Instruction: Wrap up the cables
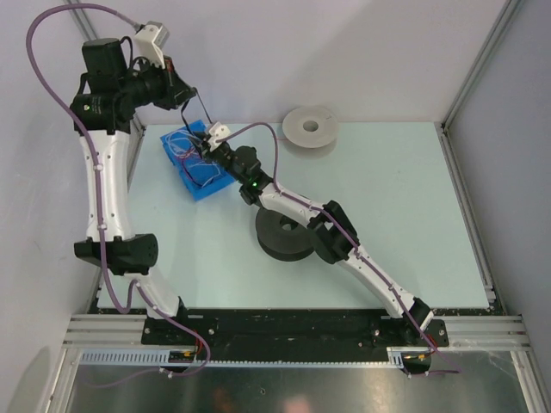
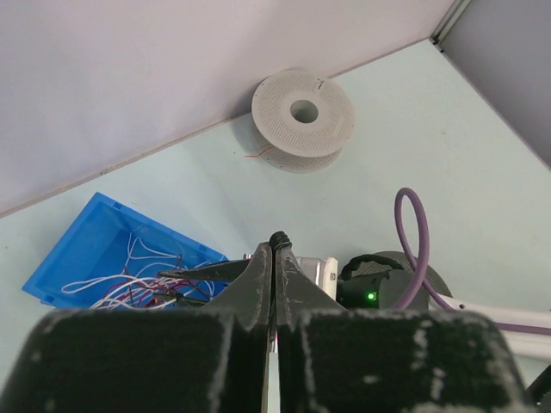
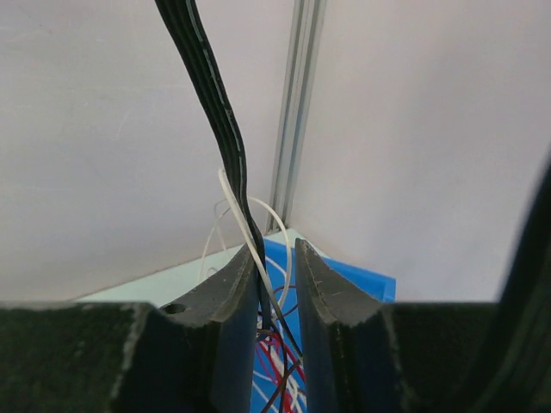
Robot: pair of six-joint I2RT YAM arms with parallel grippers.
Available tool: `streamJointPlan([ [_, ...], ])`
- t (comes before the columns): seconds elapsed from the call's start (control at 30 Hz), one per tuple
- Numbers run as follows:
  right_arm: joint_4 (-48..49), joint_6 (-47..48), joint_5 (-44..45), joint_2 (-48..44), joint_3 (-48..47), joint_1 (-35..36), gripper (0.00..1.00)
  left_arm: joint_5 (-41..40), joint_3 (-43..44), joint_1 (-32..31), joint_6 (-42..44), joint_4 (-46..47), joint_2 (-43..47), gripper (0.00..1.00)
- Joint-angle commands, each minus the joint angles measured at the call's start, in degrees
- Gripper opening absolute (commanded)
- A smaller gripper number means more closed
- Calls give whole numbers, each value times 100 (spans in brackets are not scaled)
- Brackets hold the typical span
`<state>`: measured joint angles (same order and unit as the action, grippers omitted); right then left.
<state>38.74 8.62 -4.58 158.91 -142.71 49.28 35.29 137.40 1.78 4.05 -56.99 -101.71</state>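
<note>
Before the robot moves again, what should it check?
1. Left claw shut on the cable: ok.
2. Cable runs between the right claw's fingers: ok.
3. Right claw squeezing the cable: not ok, a gap shows beside it.
4. Cable free of the wires in the bin: cannot tell.
5. White spool uncovered: ok.
6. Black spool uncovered: not ok, the right arm crosses over it.
</note>
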Motion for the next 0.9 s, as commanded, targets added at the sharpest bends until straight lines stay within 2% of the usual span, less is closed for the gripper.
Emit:
streamJointPlan([
  [0.0,-452,137,46,463,37,-28,29,448,558,37,-357,1414,856,0],
  [0.43,-463,348,58,651,18,-40,37,395,538,39,-645,1946,1059,0],
  [0.87,-445,393,72,706,138,-106,39,-337,543,37,-914,2862,1468,0],
])
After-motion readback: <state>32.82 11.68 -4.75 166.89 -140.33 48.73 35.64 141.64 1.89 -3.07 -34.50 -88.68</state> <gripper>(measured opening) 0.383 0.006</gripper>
